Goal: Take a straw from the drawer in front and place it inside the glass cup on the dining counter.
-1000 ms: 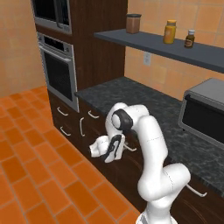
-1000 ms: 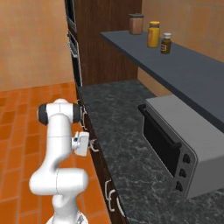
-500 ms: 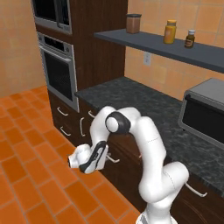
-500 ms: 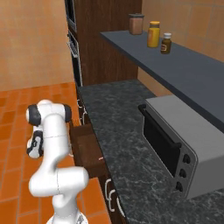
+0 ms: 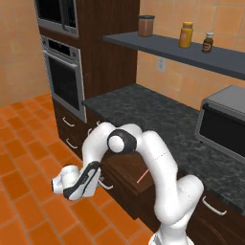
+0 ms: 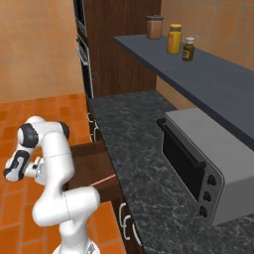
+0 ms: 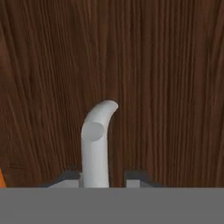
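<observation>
The dark wooden drawer (image 5: 125,166) stands pulled out from under the black counter, and its brown front (image 7: 166,87) is close before the hand. The red-and-white straw (image 5: 143,177) lies on the drawer's floor, seen again as the straw (image 6: 101,181). My gripper (image 5: 99,180) is at the drawer front, fingers around the curved silver handle (image 7: 96,140). In the hand view the gripper (image 7: 103,177) is open a little: the left tip lies against the bar, and a gap shows on the right. The glass cup and dining counter are out of view.
A black speckled counter (image 5: 158,119) carries a grey toaster oven (image 6: 198,154). A wall oven (image 5: 64,79) stands at the left. The shelf (image 5: 191,52) above holds three jars. Orange tiled floor (image 5: 28,158) spreads in front of the cabinets.
The hand has drawn back from the cabinets with the handle, and the drawer has slid out, uncovering the straw. The jaws have since loosened on the bar.
</observation>
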You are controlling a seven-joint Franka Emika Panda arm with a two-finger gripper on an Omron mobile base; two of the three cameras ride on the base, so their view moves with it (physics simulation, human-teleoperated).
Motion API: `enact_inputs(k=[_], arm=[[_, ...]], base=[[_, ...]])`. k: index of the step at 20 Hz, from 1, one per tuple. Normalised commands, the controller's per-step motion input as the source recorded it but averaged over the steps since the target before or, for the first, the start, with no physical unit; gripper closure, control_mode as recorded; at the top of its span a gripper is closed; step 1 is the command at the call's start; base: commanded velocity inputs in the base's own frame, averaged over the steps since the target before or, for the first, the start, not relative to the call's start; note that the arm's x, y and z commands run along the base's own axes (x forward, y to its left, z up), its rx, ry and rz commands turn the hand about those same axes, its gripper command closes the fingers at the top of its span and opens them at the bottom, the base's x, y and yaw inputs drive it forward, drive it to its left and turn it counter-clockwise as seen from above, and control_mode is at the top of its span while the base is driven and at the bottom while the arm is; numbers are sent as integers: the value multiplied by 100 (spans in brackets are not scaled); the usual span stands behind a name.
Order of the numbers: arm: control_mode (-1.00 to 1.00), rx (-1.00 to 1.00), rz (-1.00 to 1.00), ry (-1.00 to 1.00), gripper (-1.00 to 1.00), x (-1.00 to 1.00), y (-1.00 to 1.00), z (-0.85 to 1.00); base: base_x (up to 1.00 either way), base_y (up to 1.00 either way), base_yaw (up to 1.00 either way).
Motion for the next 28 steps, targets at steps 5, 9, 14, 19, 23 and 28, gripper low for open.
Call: enact_inputs(k=[5, 9, 14, 19, 23, 28], arm=[[-100, 66, 0, 19, -100, -53, -7, 97], [-100, 69, 0, 15, -100, -41, -29, 100], [-100, 62, 0, 8, -100, -19, -63, 99], [-100, 43, 0, 10, -100, 9, -88, 64], [-100, 9, 0, 16, -100, 54, -46, -19], [-100, 5, 0, 17, -100, 64, -18, -33]], base=[[0, 0, 0], [0, 0, 0], [0, 0, 0], [0, 0, 0], [0, 0, 0], [0, 0, 0]])
